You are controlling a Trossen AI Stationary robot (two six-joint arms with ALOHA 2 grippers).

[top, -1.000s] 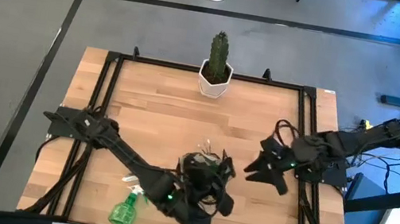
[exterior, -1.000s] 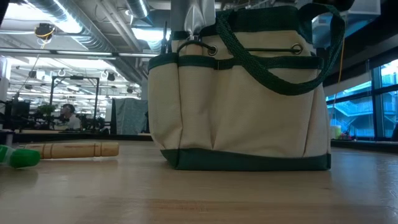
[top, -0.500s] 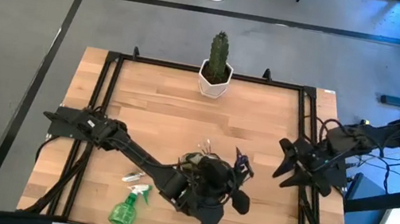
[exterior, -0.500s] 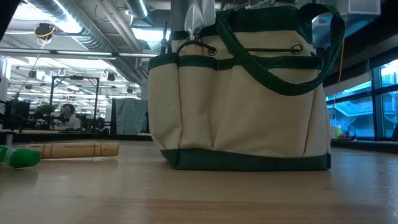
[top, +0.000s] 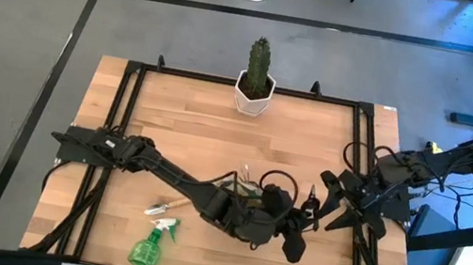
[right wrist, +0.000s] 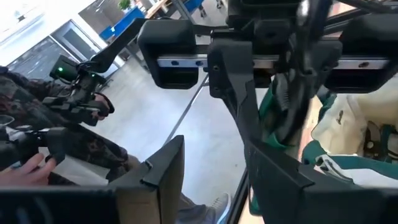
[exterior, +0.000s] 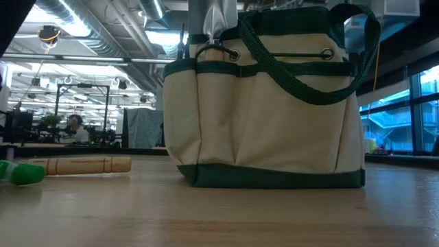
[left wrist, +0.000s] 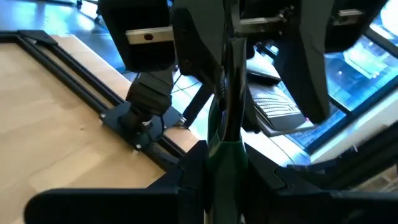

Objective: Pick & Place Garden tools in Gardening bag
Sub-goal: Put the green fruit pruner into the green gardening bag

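the left gripper (top: 301,226) hangs over the middle of the table (top: 191,116), reached out toward the right side, its fingers drawn nearly together on the dark handles of the pruning shears (left wrist: 225,118), which the left wrist view shows pinched between the two pads and standing out ahead of them; in the high view the tool's tip (top: 309,202) pokes up just beside the right arm. the right gripper (top: 331,210) sits close by at the table's right edge, its fingers (right wrist: 273,168) parted about halfway with a green and dark thing showing between them in the right wrist view; whether they press on it i cannot tell. the gardening bag (exterior: 264,103) stands upright on the wood, tan with dark green trim and a looped handle, and from above it lies mostly hidden under the left arm, just behind the left gripper. left of the bag, a wooden-handled trowel (top: 166,206) lies flat on the table, and the green spray bottle (top: 149,245) lies on its side nearer the front edge, well apart from both grippers. the cactus in its white pot (top: 254,86) stands at the far edge
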